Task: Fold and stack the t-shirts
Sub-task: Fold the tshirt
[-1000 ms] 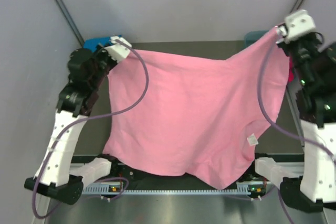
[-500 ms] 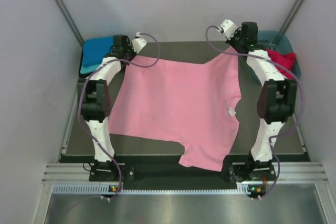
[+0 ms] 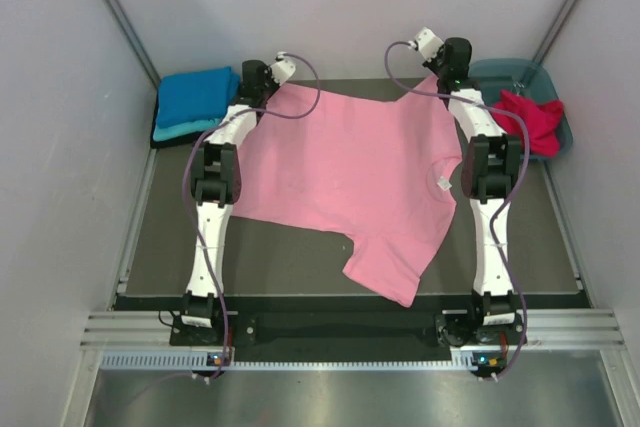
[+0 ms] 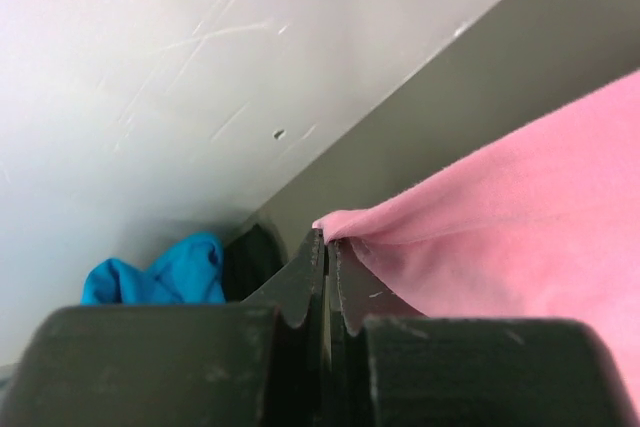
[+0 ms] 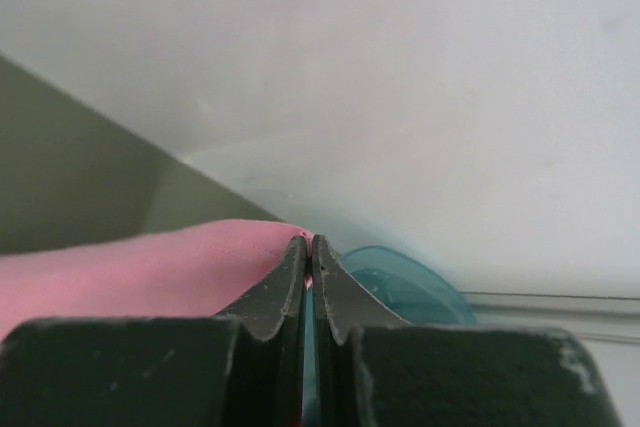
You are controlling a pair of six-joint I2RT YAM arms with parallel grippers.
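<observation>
Pink t-shirt (image 3: 350,182): one, centre frame. A second earlier I held it aloft; here most of it lay on the mat (image 3: 280,257), the far corners still held up, I judged. Left gripper (image 3: 268,85), right gripper (image 3: 442,71): jaws pinched on its upper corners.

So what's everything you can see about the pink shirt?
The pink t-shirt is soft-looking plain cloth, light pink all over. Most of it lies spread on the dark table, slightly wrinkled. The left gripper and the right gripper each pinch a far corner. One sleeve points toward the near edge, and a small white tag shows by its right side.
</observation>
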